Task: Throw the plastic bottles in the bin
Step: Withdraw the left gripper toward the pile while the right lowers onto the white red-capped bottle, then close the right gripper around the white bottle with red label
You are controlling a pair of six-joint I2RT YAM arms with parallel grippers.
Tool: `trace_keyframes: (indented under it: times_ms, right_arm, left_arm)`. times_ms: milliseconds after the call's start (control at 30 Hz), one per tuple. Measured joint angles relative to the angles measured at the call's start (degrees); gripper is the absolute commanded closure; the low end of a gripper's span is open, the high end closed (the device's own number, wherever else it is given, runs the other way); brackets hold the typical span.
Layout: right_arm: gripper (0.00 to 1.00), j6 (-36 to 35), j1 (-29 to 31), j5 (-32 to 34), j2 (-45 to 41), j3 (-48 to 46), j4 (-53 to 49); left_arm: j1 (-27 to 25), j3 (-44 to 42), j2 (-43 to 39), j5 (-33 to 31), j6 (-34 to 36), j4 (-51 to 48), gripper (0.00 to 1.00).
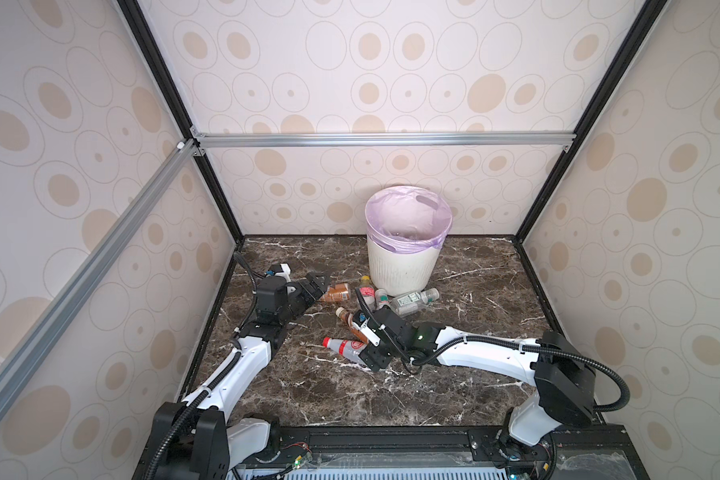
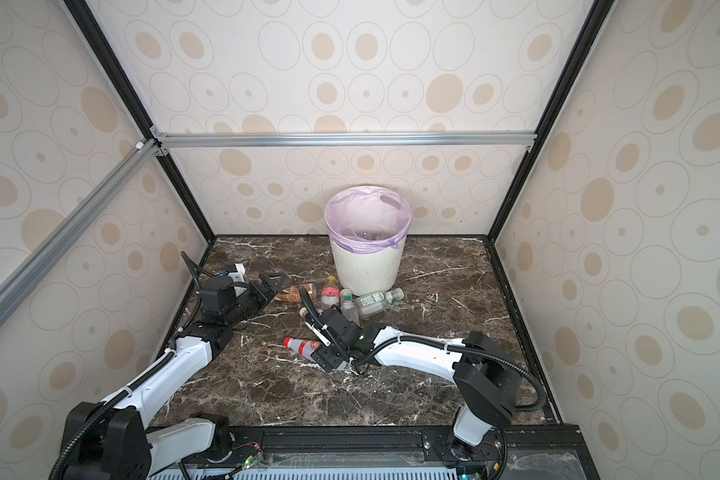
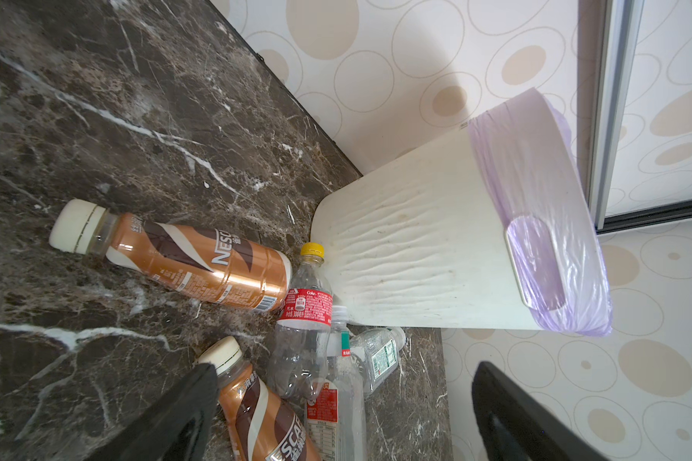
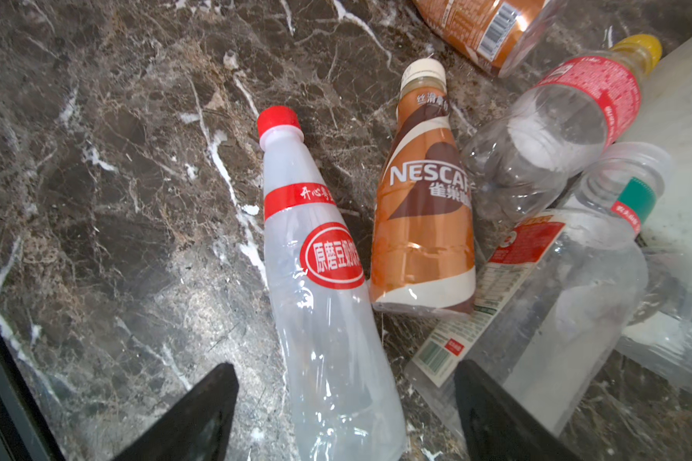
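Left gripper (image 1: 317, 286): fingers apart, beside brown bottle (image 1: 338, 293).
Right gripper (image 4: 345, 367): fingers apart, straddling red-cap bottle (image 4: 316, 287).
Bin (image 1: 400, 268): at back edge.
Table (image 1: 466, 386): bare front and right.

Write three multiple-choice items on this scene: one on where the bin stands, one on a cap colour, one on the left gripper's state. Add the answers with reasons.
1. Where does the bin stand on the table?
A. far middle
B. near edge
C. left corner

2. What colour is the cap of the milky bottle that the right gripper straddles?
A. yellow
B. red
C. green

3. How is the left gripper?
A. shut on a bottle
B. open, gripping nothing
C. shut, empty

Answers:
1 A: both top views show it upright at the far middle.
2 B: the right wrist view shows a red cap.
3 B: the left wrist view shows its fingers wide apart.
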Motion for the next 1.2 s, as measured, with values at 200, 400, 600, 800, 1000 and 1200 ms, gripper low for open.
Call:
trace_keyframes:
  times_ms: [200, 400, 600, 800, 1000, 1200]
  right_arm:
    - [0.20, -0.22, 0.00, -1.22, 2.51, 0.48, -0.52]
    - [0.22, -0.22, 0.11, -2.12, 5.11, 1.33, -1.18]
    - [0.26, -0.17, 0.28, -2.71, 6.95, 1.75, -1.36]
    - [0.32, -0.15, 0.33, -3.17, 8.52, 1.92, -1.29]
    - [0.36, -0.17, 0.33, -3.41, 9.99, 1.97, -1.40]
    - [0.44, -0.20, 0.33, -3.63, 9.99, 2.27, -1.38]
  left_arm:
    - [0.02, -1.62, -0.02, 0.28, -0.37, 0.17, 0.01]
    - [0.02, -1.92, -0.02, 0.24, -0.37, 0.22, 0.01]
    - [0.02, -2.16, -0.02, 0.22, -0.37, 0.42, 0.01]
    - [0.02, -3.26, -0.02, 0.24, -0.39, 0.85, 0.01]
    - [0.04, -3.65, -0.02, 0.22, -0.39, 1.22, 0.01]
    - [0.07, -3.69, -0.02, 0.22, -0.39, 1.27, 0.01]
